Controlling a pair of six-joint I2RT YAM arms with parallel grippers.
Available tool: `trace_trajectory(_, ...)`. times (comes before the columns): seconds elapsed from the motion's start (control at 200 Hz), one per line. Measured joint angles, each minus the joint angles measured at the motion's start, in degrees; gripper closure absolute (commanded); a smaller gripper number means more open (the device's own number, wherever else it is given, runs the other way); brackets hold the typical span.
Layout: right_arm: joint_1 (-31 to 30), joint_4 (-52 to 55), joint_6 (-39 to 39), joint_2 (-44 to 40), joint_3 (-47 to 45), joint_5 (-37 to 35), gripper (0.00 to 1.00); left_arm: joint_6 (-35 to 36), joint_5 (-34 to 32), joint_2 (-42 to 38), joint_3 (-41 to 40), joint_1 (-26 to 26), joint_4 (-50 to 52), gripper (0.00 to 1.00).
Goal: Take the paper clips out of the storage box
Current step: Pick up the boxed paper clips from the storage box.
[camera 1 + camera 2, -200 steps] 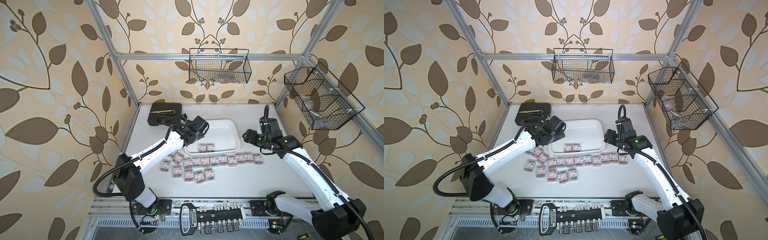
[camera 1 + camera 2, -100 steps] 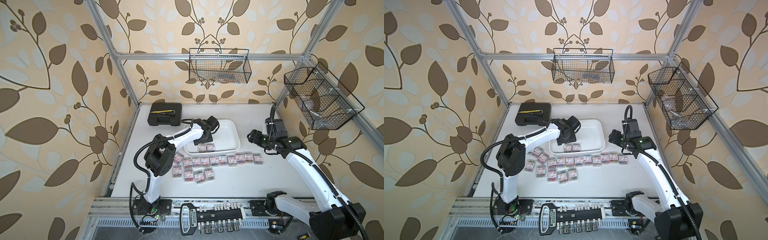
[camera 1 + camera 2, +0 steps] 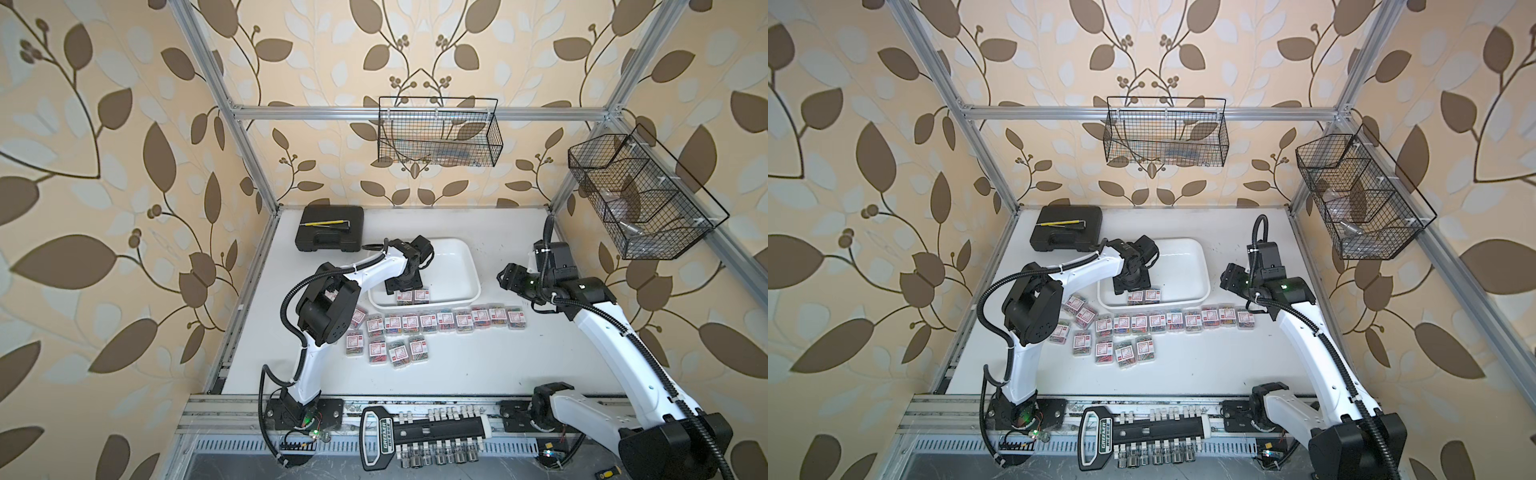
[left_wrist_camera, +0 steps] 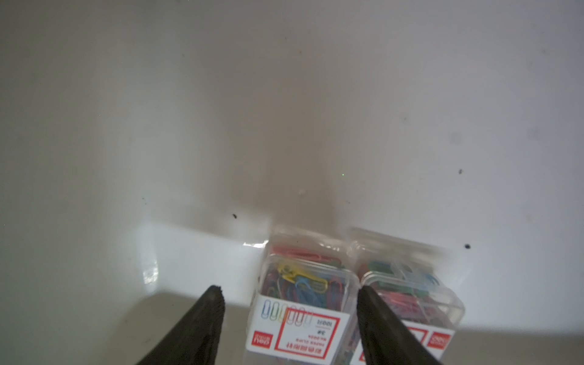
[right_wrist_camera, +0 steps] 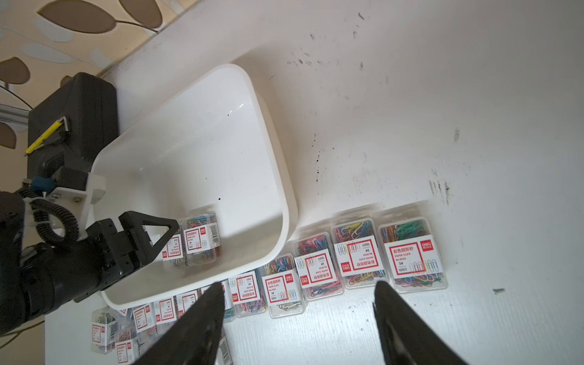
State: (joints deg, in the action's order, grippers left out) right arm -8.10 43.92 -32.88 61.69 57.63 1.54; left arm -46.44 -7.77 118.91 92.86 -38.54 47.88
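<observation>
We are at the pick of one of the two boxes of paper clips (image 3: 405, 296) that lie in the storage box (image 3: 451, 266). They sit side by side and touching, against the wall nearest the arms' bases. To do it well, we lower the left gripper (image 4: 289, 290) squarely over the box it straddles. One finger should stay in the seam between the two boxes so the neighbour is not dragged along. We close only when both fingers are down the clear plastic sides. The box looks smooth and light, so we judge that a centred pinch and a straight lift over the wall will serve. A skewed pinch could let it twist out.

The left gripper is open and holds nothing. In the left wrist view one finger stands at the seam, right against the box, and the other stands apart from its free side. The right gripper (image 5: 298, 286) is open too and empty. It hangs above the worktop (image 3: 457, 365) just beside the storage box, near the row (image 3: 446, 322) of paper clips laid out there, apart from the two inside.
</observation>
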Motion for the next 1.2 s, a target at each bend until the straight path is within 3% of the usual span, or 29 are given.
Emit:
trace_trajectory(0.49,0.4,0.0,0.2,0.1,0.0,0.0,0.25,1.3,1.6,3.8,0.3,0.0,-0.1,0.38)
trace_trajectory(0.83,0.7,0.0,0.4,0.3,0.0,0.0,0.25,1.3,1.3,3.8,0.6,0.0,0.3,0.51)
trace_trajectory(1.2,0.7,0.1,0.6,-0.4,0.0,0.0,0.25,1.2,-1.7,3.7,4.3,0.0,6.4,0.58)
